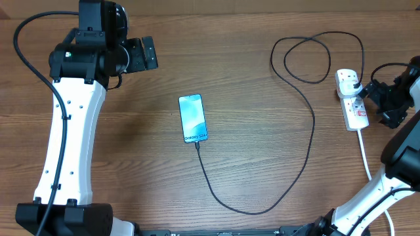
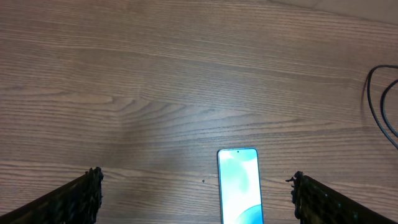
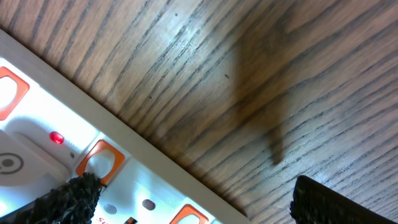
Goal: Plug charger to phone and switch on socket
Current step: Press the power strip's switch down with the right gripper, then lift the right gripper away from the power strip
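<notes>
The phone (image 1: 192, 118) lies flat mid-table with its screen lit. It also shows in the left wrist view (image 2: 239, 185). The charger's thin black cable (image 1: 308, 131) meets the phone's near end, loops right and runs up to the white plug (image 1: 353, 81) in the white socket strip (image 1: 355, 113). My left gripper (image 1: 142, 55) is open and empty, up and to the left of the phone (image 2: 198, 199). My right gripper (image 1: 371, 92) is open at the strip's right side. In the right wrist view (image 3: 199, 202) its left finger is over the strip (image 3: 155, 180), next to an orange switch (image 3: 99, 163). A small red light (image 3: 56, 138) glows.
The strip's thick white cord (image 1: 365, 157) runs toward the front edge beside my right arm. The black cable makes a double loop (image 1: 315, 56) at the back right, and part of it shows in the left wrist view (image 2: 379, 112). The table is bare wood.
</notes>
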